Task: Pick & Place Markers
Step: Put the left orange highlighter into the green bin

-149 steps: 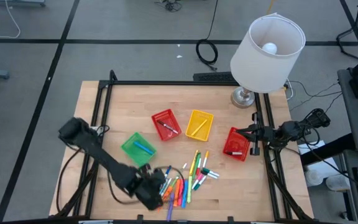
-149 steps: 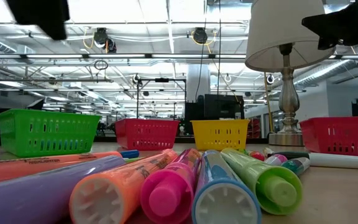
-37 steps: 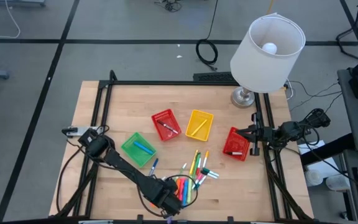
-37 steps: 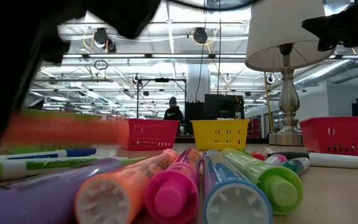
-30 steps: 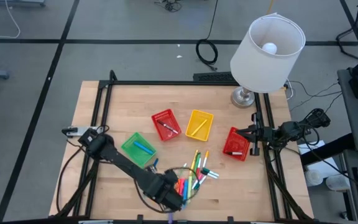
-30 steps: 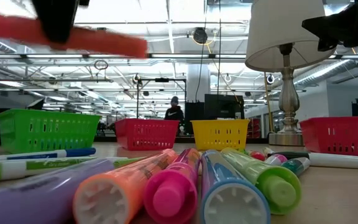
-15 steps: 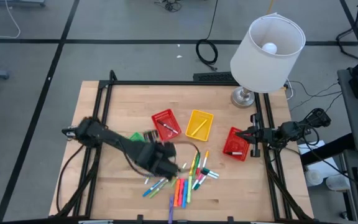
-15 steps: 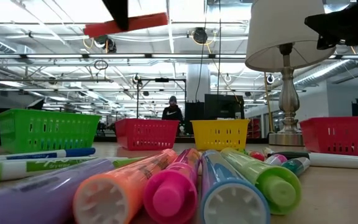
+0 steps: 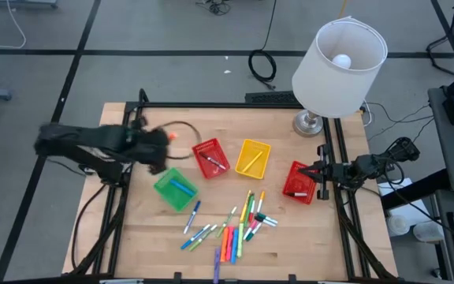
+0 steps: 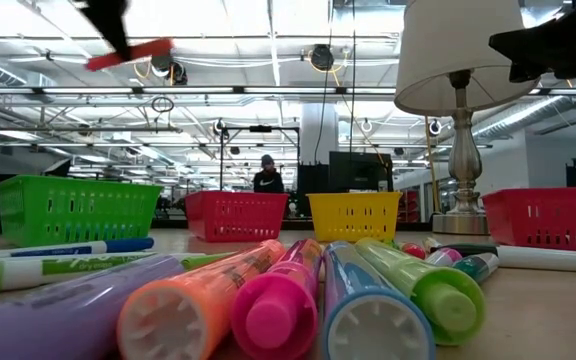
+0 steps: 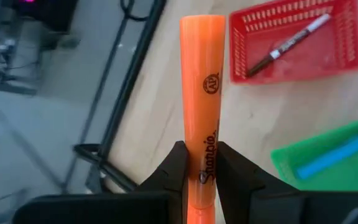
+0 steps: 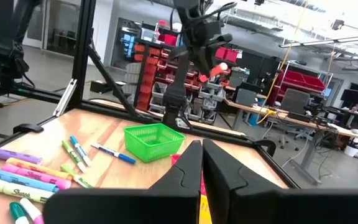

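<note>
My left gripper [image 9: 164, 142] hangs high over the table's left part, behind the green basket [image 9: 174, 189] and left of the left red basket [image 9: 210, 158], shut on an orange highlighter [image 11: 202, 74]. In the low view the highlighter [image 10: 128, 54] shows high above the table. The other markers [image 9: 231, 229] lie loose on the wood near the near edge; their caps fill the low view [image 10: 268, 310]. My right gripper [image 9: 321, 171] waits, shut, at the table's right edge beside the right red basket [image 9: 299, 183]; its fingers [image 12: 191, 163] show closed. My left gripper pinches the orange highlighter's rear part [image 11: 202, 163] between its two fingers [image 11: 174, 169]. The barrel lies across the fingers and sticks out well past them. It is lifted clear of the table, slightly tilted in the low view.
The green basket holds a blue marker [image 9: 181, 188], the left red one a dark pen [image 11: 288, 45], the yellow basket [image 9: 253, 158] a yellow one, the right red one a white one. A lamp [image 9: 339, 63] stands at the far right corner. A black frame [image 9: 132, 126] edges the table.
My left gripper has risen from the marker pile near the near edge with the orange highlighter in its shut fingers, then swung toward the table's far left, passing over the green basket. The highlighter is lifted clear. A few blue and green markers now lie spread left of the pile.
</note>
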